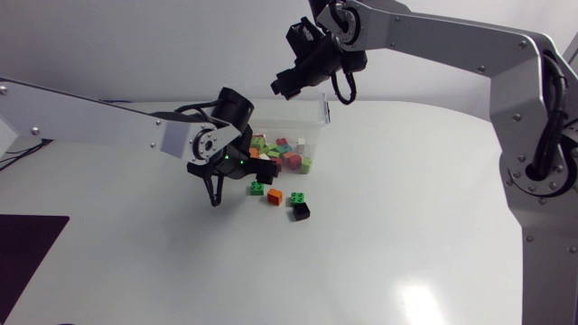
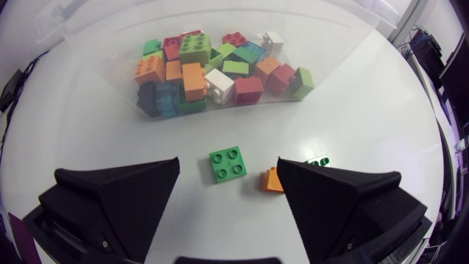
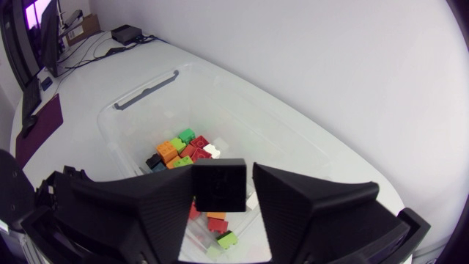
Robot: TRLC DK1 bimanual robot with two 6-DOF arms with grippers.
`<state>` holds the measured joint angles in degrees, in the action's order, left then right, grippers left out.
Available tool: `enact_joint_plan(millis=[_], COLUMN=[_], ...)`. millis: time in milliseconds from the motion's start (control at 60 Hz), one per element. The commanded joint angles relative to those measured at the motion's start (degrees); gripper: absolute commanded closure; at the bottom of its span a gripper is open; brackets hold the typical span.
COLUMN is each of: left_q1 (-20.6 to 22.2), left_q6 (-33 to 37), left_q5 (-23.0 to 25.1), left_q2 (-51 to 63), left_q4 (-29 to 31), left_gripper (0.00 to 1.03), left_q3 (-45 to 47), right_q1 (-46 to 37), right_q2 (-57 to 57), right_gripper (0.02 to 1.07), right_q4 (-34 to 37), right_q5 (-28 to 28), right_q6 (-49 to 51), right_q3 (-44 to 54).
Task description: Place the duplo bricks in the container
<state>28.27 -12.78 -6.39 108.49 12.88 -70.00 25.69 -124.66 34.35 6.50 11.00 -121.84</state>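
A clear plastic container [image 1: 312, 116] at the table's back holds several coloured duplo bricks [image 2: 212, 70]. My right gripper [image 1: 282, 86] hangs high above it. In the right wrist view a black brick [image 3: 220, 185] sits between the right gripper's [image 3: 222, 176] fingers, with a thin gap on one side. My left gripper [image 1: 215, 188] stands open low over the table in front of the container. A green brick [image 2: 227, 163] lies between and just ahead of its fingers. An orange brick [image 2: 271, 180] lies partly hidden behind one finger, and another green brick [image 2: 317, 161] is half hidden behind it.
On the table before the container lie the green brick [image 1: 258, 188], the orange brick [image 1: 275, 196] and a black brick [image 1: 301, 211] with a green one [image 1: 296, 198] next to it. A dark mat [image 1: 27, 248] lies at the front left.
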Motion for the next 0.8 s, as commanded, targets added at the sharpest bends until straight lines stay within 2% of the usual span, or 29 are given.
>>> enact_joint_plan(millis=[0,67,117,217,417,550,567,617,683,783], left_q1=[0.29,-0.32,-0.76,-1.2,-0.5,0.73,0.56,0.56,0.47,0.47], left_q6=[-2.87,-3.92,-4.54,-5.33,-6.74,-7.79,-7.88,-7.97,-7.97,-8.32], left_q5=[-0.9,-0.99,-0.99,-1.34,-2.84,-3.8,-3.8,-3.89,-3.98,-4.33], left_q2=[3.22,5.68,6.83,9.2,10.87,11.31,11.4,11.66,11.84,11.57], left_q4=[-1.63,-1.99,-2.07,-3.04,-4.45,-6.12,-6.2,-6.29,-6.29,-6.38], left_gripper=[0.12,0.12,0.16,0.18,0.18,0.24,0.33,0.43,0.46,0.7], left_q3=[-0.23,-1.63,-2.34,-2.78,-2.86,-2.6,-2.6,-2.69,-2.51,-2.25], right_q1=[-0.29,0.15,0.32,0.76,1.03,1.03,1.03,1.03,1.03,1.11], right_q2=[-0.93,3.28,6.1,10.84,22.18,27.01,27.98,29.48,31.23,32.9], right_gripper=[0.06,0.06,0.06,0.06,0.06,0.06,0.06,0.06,0.06,0.06], right_q4=[-1.04,-5.78,-8.6,-11.15,-20.64,-23.98,-24.77,-25.56,-26.17,-26.79], right_q5=[-1.58,-4.31,-6.59,-9.05,-11.6,-12.04,-12.13,-12.3,-13.36,-13.53], right_q6=[-2.39,-3.27,-3.97,-4.5,-4.24,-3.62,-3.62,-3.45,-3.53,-3.09], right_q3=[-0.94,5.03,9.34,16.72,34.83,42.74,44.32,46.61,49.24,52.5])
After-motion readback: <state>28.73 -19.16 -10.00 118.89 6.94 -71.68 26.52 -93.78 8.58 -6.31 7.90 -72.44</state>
